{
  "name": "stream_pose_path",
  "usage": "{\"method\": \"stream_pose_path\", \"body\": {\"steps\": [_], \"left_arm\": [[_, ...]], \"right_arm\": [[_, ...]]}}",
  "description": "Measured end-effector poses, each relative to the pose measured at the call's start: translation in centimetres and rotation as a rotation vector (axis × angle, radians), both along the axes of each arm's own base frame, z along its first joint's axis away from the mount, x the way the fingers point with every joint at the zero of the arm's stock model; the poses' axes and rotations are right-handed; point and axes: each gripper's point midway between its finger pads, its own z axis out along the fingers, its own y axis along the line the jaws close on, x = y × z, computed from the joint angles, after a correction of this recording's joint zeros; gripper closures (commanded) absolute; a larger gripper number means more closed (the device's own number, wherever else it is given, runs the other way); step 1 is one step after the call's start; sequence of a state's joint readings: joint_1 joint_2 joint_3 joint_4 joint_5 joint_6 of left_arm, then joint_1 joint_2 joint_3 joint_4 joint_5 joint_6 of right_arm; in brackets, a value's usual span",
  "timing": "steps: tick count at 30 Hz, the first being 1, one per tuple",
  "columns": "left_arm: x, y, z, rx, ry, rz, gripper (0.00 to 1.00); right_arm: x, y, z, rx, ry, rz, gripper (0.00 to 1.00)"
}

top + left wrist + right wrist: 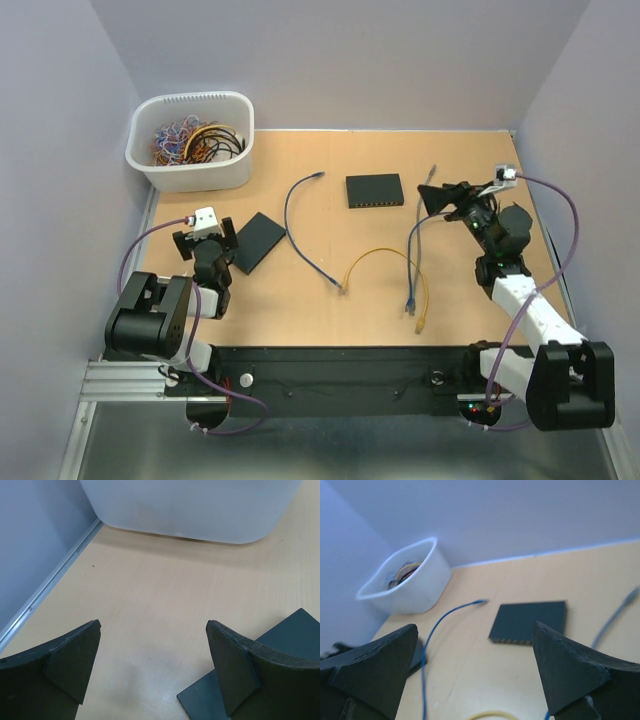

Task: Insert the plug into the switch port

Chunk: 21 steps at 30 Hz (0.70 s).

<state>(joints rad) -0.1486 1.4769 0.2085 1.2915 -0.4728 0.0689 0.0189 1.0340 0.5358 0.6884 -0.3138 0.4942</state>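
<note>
Plainly, the right gripper [436, 198] stands wide open with nothing between its fingers [380, 665]. It hangs tilted above the table [330, 290], in the upper right of the top view. The left gripper [207, 234] at the left of that view is also spread wide and empty. A flat black box [258, 241] lies just to its right. In the left wrist view the box [280, 650] runs under the right-hand finger, and whether the two touch cannot be told.

The table is pale wood, with lilac-grey walls on three sides and a dark strip along the bottom edge where the arm bases sit. A white bin [190, 170] of tangled wires stands in the upper left corner.

The switch [375, 190] lies flat just left of the right gripper, apart from it. In the right wrist view it sits between the fingers, its row of ports [512, 641] facing the camera. The plug [319, 175] on the blue cable [296, 232] lies on the wood left of the switch, not touching it and well apart from both grippers. A yellow cable [385, 252] and a grey-blue cable [412, 250] lie loose in the centre and right.
</note>
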Motion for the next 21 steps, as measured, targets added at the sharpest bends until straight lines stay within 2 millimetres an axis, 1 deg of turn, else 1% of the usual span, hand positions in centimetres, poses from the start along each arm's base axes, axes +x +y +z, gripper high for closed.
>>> {"method": "stream_pose_path", "body": {"steps": [1,2,4,6,7,8,9,10,11,13,14,16,18,19,20,21], "left_arm": [[0.0,0.0,0.0,0.001,0.000,-0.001,0.01],[-0.1,0.0,0.0,0.001,0.000,-0.002,0.01],[-0.3,-0.1,0.2,0.009,-0.003,0.001,0.01],[-0.4,-0.8,1.8,0.019,-0.036,0.000,0.01],[-0.2,-1.3,3.1,0.022,-0.057,-0.007,0.01],[0.1,-2.0,5.1,0.017,-0.103,-0.017,0.01],[0.4,-2.9,8.2,0.004,-0.176,-0.033,0.01],[0.5,-3.7,11.2,-0.021,-0.253,-0.048,0.01],[0.2,-4.5,14.5,-0.062,-0.344,-0.072,0.01],[-1.1,-5.1,18.5,-0.159,-0.479,-0.109,0.01],[-2.0,-5.2,20.1,-0.232,-0.547,-0.128,0.01],[-3.1,-5.3,21.6,-0.312,-0.626,-0.170,0.03],[-2.9,-6.2,22.0,-0.352,-0.633,-0.230,0.07],[-1.8,-7.4,21.9,-0.363,-0.585,-0.274,0.17],[-0.5,-8.6,21.6,-0.368,-0.533,-0.313,0.22],[0.8,-10.0,22.0,-0.371,-0.492,-0.362,0.29]], "right_arm": [[-0.1,1.1,-1.1,0.036,0.052,0.066,0.00],[-0.1,1.8,-1.8,0.055,0.089,0.108,0.00],[0.1,3.0,-4.7,0.097,0.211,0.179,0.00],[-0.3,3.5,-7.2,0.124,0.322,0.206,0.00],[-0.5,3.5,-7.9,0.133,0.354,0.202,0.00],[-0.9,3.4,-8.2,0.139,0.377,0.196,0.00],[-1.2,3.3,-8.0,0.139,0.376,0.192,0.00],[-1.5,3.2,-7.3,0.138,0.361,0.187,0.00],[-1.7,3.2,-6.7,0.136,0.344,0.185,0.00],[-2.1,3.1,-5.0,0.128,0.307,0.186,0.00],[-2.1,3.1,-4.4,0.123,0.295,0.186,0.00],[-2.0,3.1,-3.5,0.115,0.280,0.184,0.00],[-2.0,3.0,-3.2,0.107,0.279,0.177,0.00],[-2.0,2.9,-3.2,0.104,0.280,0.174,0.00],[-2.1,2.9,-3.2,0.103,0.284,0.174,0.00],[-2.2,2.9,-3.2,0.103,0.289,0.174,0.00]]}}
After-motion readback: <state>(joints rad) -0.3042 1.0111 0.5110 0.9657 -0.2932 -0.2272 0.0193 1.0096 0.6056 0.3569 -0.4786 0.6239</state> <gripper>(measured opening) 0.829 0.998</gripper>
